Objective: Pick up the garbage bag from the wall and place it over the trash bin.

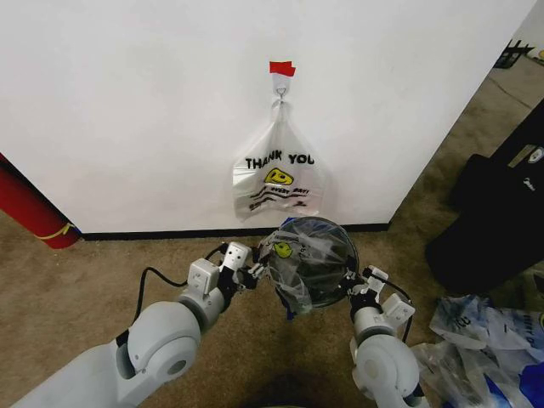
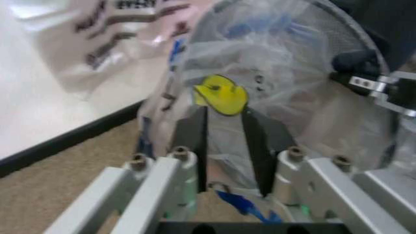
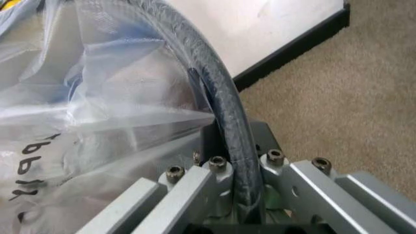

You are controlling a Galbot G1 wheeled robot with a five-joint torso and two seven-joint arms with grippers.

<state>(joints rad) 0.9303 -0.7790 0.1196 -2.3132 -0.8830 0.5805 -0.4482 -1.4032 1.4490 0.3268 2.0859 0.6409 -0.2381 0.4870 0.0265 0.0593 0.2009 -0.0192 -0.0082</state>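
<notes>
I have the garbage bag (image 1: 299,259) draped over the trash bin (image 1: 327,270) on the carpet just before the wall (image 1: 127,102). My left gripper (image 1: 255,274) is closing on the bag's film at the bin's left side; my right gripper (image 1: 354,282) clamps film and rim together on the right.

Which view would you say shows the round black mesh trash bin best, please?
The head view: the round black mesh trash bin shows whole below the white wall, draped in the see-through garbage bag. The right wrist view gives a stretch of its rim; the left wrist view shows its bag-covered mouth.
</notes>
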